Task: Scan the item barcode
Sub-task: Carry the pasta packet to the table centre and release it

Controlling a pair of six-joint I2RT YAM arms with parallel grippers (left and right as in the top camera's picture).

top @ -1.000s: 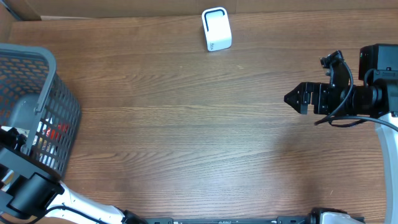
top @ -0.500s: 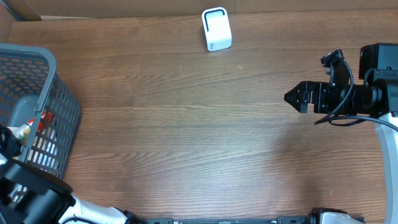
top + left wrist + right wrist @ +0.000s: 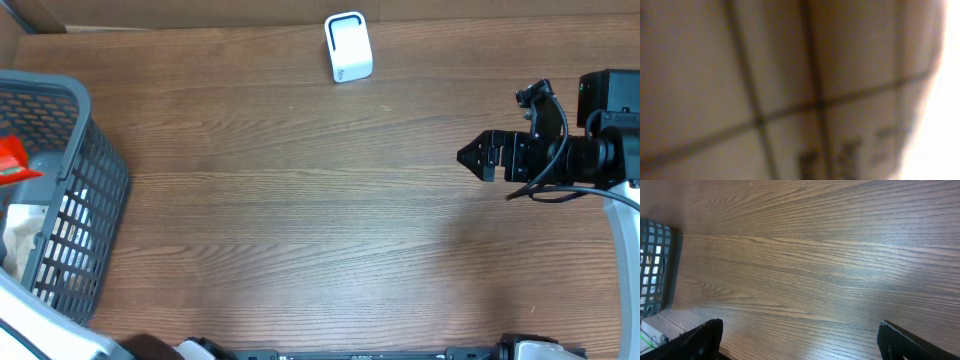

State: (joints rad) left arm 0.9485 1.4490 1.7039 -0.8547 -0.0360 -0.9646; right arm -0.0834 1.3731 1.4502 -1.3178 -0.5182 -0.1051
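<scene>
Black right gripper (image 3: 470, 157) is hanging at frame right, its 2 fingers spread wide, gripping nothing. The left gripper is clamped. A red item (image 3: 10, 160) is being lifted by the left gripper at the far left edge, over the grey basket (image 3: 100, 180), which is holding something pale (image 3: 20, 235); the left arm (image 3: 40, 325) is nearer. The white scanner (image 3: 348, 47) is standing at upper middle, up and right of the item.

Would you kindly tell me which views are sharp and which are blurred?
Overhead: sharp, evenly lit, white scanner and basket crisp. Left wrist: badly defocused, dark grid lines smeared, right edge blown white. Right wrist: sharp wood grain on the table, mild sheen at right.
</scene>
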